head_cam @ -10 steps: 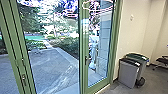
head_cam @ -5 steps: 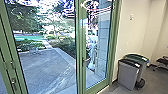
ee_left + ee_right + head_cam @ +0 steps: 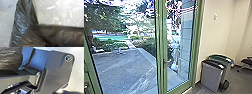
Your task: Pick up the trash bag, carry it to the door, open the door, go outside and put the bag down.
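Green-framed glass doors (image 3: 162,45) face a paved yard (image 3: 124,67) edged with shrubs and trees. Right of them, two bins, one dark-lidded (image 3: 211,77) and one green-lidded (image 3: 221,58), stand near a pale wall (image 3: 217,35). The crinkled black trash bag (image 3: 20,28) shows large in the left wrist view. Whether either claw is apart, together or clamped on it, I cannot tell.

On the floor (image 3: 237,83), you have a gray bin (image 3: 210,78); directly behind the gray bin, a green-lidded bin (image 3: 227,70); right of it, a chair (image 3: 247,61).
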`<state>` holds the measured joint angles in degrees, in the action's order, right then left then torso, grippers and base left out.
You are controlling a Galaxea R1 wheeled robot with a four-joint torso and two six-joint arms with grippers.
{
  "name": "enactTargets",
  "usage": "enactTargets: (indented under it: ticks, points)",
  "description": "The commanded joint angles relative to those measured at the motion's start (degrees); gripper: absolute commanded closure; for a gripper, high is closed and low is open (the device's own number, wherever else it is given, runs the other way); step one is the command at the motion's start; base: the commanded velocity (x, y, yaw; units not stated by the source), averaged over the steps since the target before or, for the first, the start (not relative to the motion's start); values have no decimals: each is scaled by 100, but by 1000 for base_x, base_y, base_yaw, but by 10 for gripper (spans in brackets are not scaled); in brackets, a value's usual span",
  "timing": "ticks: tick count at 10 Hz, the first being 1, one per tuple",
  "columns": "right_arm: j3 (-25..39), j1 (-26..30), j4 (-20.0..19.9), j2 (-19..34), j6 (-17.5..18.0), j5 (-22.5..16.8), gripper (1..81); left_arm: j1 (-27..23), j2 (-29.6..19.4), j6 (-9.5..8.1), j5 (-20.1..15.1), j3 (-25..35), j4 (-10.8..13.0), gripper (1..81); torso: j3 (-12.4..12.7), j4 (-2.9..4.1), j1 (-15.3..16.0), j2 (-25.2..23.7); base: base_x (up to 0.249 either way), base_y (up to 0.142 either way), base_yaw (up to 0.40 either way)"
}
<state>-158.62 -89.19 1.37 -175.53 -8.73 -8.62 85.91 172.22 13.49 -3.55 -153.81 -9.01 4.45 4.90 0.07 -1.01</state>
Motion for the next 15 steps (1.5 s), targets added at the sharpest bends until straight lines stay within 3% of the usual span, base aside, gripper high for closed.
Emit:
enactTargets:
  ticks: [1, 15]
  points:
    - [-1, 335, -40, -28, -6, -333, 10, -395, -3, 39, -313, 26, 48, 811, 0, 0, 0, 0, 134, -95, 0]
    - [-10, 335, -40, -28, -6, -333, 10, -395, -3, 39, -313, 35, 48, 811, 0, 0, 0, 0, 134, -66, 0]
